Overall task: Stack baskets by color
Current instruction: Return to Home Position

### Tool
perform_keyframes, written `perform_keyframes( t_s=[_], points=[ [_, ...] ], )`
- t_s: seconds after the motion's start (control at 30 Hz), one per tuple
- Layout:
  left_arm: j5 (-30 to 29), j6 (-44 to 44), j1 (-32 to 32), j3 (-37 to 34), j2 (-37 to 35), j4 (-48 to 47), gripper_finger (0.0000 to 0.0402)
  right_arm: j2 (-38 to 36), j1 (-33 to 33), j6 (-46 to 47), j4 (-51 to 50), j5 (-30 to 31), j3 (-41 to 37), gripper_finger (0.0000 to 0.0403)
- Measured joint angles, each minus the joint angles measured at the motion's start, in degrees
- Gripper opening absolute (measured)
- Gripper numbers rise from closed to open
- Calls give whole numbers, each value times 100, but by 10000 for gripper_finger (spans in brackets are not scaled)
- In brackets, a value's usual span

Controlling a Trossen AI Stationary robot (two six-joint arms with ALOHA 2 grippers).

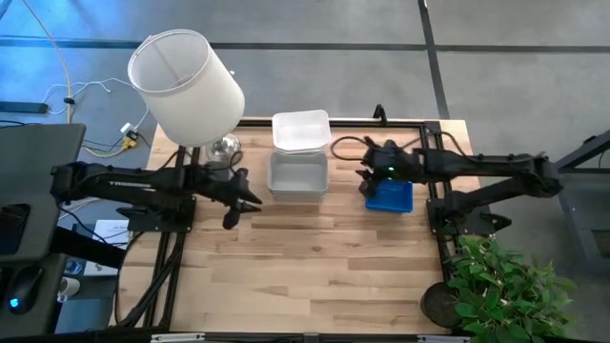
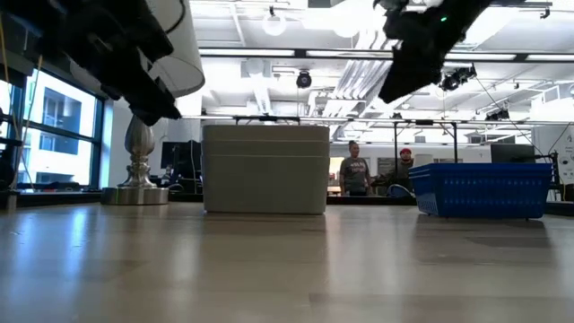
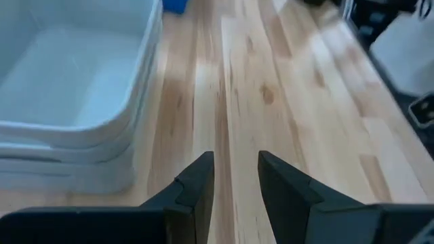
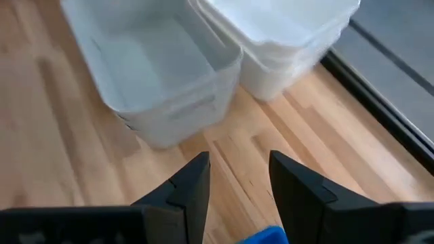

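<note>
Two stacks of white baskets stand at the table's far middle, one at the far edge and one just in front of it. In the right wrist view both stacks show side by side. A blue basket rests on the table to their right, under my right arm. My left gripper hovers open to the left of the nearer white stack, with only bare wood between its fingers. My right gripper is open above the table between the blue basket and the white stacks.
A lamp with a large white shade and a metal foot stands at the far left corner. A potted plant sits on the table's near right corner. Bare wood covers the near half of the table.
</note>
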Motion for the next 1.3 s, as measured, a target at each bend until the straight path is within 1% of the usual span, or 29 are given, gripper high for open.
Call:
perform_keyframes(
  t_s=[0.1, 0.27, 0.47, 0.8, 1.07, 1.2, 1.3],
  points=[
    [-22, -23, 1, -358, -427, 385, 101, -522, 66, -85, 440, -27, -384, 138],
    [-72, -43, 2, -931, -1104, 853, 101, -1321, 117, -385, 880, -128, -957, 138],
    [-83, -45, 2, -1519, -1908, 1185, 101, -2198, 118, -610, 1389, -137, -1782, 138],
    [-284, -42, 0, -2011, -3139, 1167, 101, -3322, 118, -652, 2275, -141, -2939, 138],
    [-321, -53, 0, -2348, -4025, 1150, 101, -3999, 118, -622, 2351, -205, -3462, 138],
    [-319, -33, 0, -2350, -4371, 1099, 101, -4396, 118, -611, 2513, -357, -3776, 138],
    [-324, 138, 0, -2350, -4574, 1091, 101, -4729, 118, -646, 2692, -412, -4050, 138]
  ],
)
